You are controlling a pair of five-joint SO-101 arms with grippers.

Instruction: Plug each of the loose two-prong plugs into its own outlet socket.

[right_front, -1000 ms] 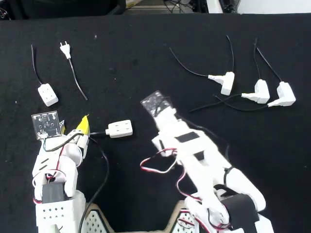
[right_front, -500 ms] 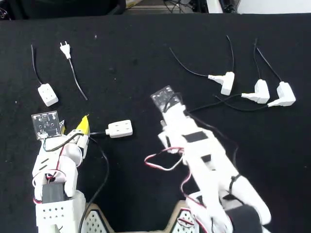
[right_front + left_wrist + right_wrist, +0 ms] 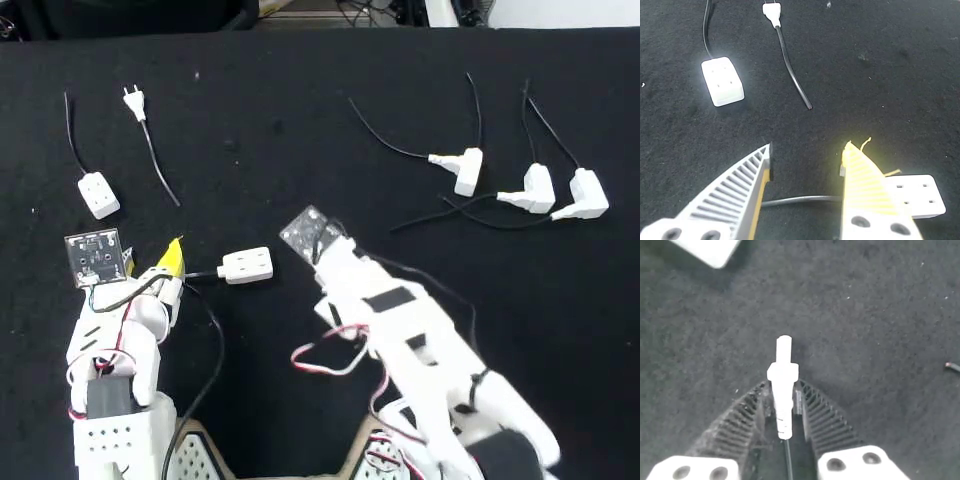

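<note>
My right gripper is shut on a white two-prong plug, its prongs pointing away over the black mat. In the high view the right arm's wrist hovers just right of a white outlet socket with a black cord; a corner of that socket shows in the right wrist view. My left gripper stands open over the socket's cord, with the socket behind its yellow finger. A second socket and a loose plug lie at the far left.
Three white plug-and-socket pairs with black cords lie at the right. Some of their cords cross near them. The black mat's far edge runs along the top of the high view.
The right arm swung right and away half a second ago, then came back left and nearer, ending close to the corded socket. The left arm has kept still.
</note>
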